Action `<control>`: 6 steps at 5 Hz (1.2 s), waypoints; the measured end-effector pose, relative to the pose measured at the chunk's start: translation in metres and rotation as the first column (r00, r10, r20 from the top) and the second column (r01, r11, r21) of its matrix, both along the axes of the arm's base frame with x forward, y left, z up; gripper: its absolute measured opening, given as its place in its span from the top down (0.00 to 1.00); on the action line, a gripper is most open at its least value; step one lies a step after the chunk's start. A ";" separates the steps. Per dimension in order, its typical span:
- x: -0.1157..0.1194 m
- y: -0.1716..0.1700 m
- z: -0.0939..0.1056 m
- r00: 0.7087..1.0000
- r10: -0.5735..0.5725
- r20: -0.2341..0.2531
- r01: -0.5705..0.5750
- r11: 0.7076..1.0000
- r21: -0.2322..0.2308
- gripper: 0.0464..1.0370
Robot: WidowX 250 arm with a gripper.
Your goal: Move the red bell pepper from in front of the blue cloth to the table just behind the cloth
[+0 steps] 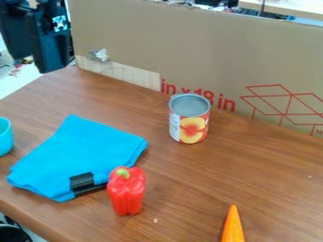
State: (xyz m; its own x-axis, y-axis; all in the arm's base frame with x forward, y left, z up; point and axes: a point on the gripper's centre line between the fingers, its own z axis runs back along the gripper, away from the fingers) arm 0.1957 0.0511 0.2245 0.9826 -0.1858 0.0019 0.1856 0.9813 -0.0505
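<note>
Camera view: I had the claw (52,49) out of view, whether released or clenched I couldn't tell; the blue cloth (79,153) lay at left, on the bench (189,189).

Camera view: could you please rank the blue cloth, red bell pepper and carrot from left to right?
1. Blue cloth, at left in the picture.
2. Red bell pepper, beside the cloth's lower right.
3. Carrot, bottom edge, right of centre.
</note>
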 end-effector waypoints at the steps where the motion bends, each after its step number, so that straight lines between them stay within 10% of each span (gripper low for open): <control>1: 0.000 0.000 -0.006 1.000 0.006 -0.019 -0.007 1.000 -0.004 0.04; 3: 0.007 -0.045 -0.041 0.997 -0.081 0.008 0.080 0.993 0.081 0.04; 6: 0.012 -0.055 -0.088 0.975 -0.216 -0.045 0.217 0.976 0.024 0.04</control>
State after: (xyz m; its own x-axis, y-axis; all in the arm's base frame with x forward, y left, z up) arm 0.2078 -0.0043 0.1369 0.9181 -0.3936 -0.0466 0.3923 0.9192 -0.0356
